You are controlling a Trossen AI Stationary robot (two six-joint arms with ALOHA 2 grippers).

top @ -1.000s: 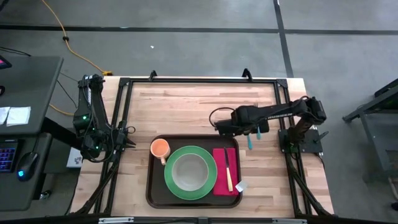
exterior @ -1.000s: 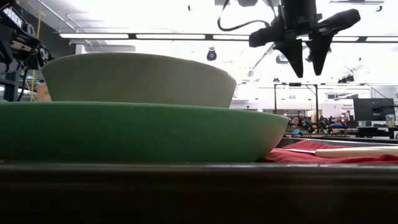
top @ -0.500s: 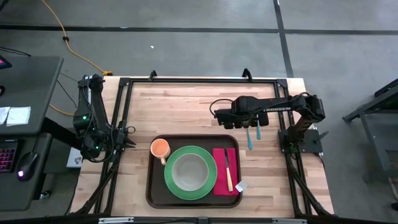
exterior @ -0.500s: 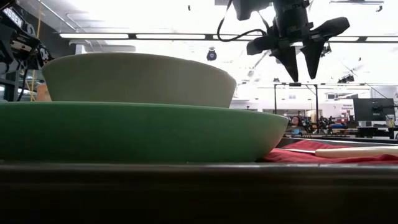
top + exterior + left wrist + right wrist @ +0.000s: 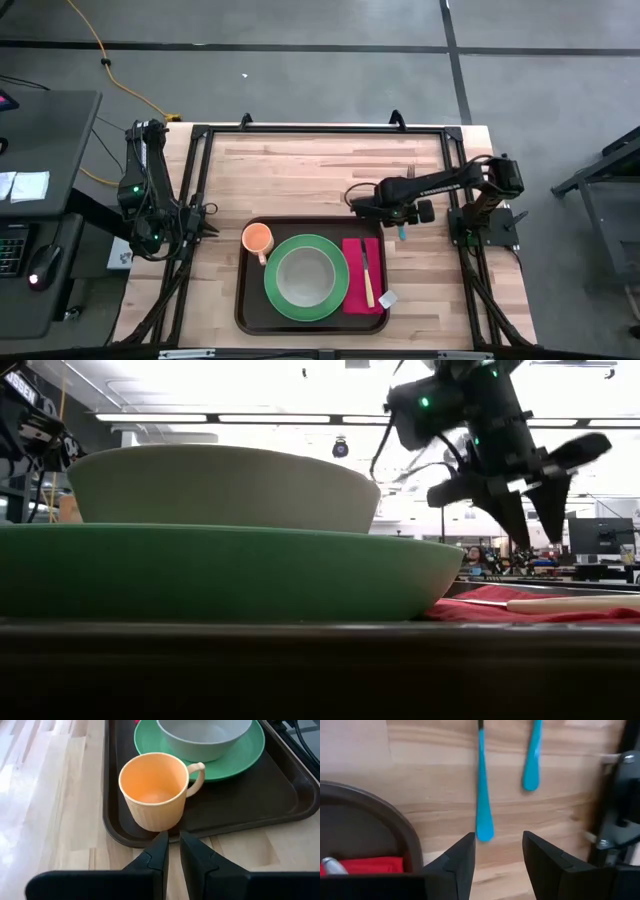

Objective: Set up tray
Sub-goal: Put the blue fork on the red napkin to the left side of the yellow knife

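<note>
The big dark brown plastic tray (image 5: 243,300) with rounded corners sits at the near middle of the pale wooden bench (image 5: 300,170), already carrying a round green plate (image 5: 340,300) with a grey-white bowl (image 5: 305,275) on it. An orange ribbed mug (image 5: 258,238) stands in the tray's far left corner, and a red napkin (image 5: 355,295) with a cream-handled utensil (image 5: 367,280) fills the tray's right side.

The step in hand looks like fetching the remaining cutlery. The right end effector (image 5: 497,852) hangs over the bench just beyond the tray's far right corner, jaws spread and empty. It points toward two blue-handled utensils (image 5: 482,795) lying on the wood beyond that corner.

Next, I'd say, it needs to line up over the nearer blue handle, drop and close squarely. The handle is slim and flat on the boards, so a shallow pinch could slip.

The left end effector (image 5: 172,852) waits just left of the tray, aimed at the mug, fingers nearly together with a narrow gap, holding nothing.

Beyond the bench there is grey floor with dark seams and a yellow cable (image 5: 95,40). A dark desk (image 5: 40,150) stands well left of the tray, under bright ceiling strip lights (image 5: 220,417).
</note>
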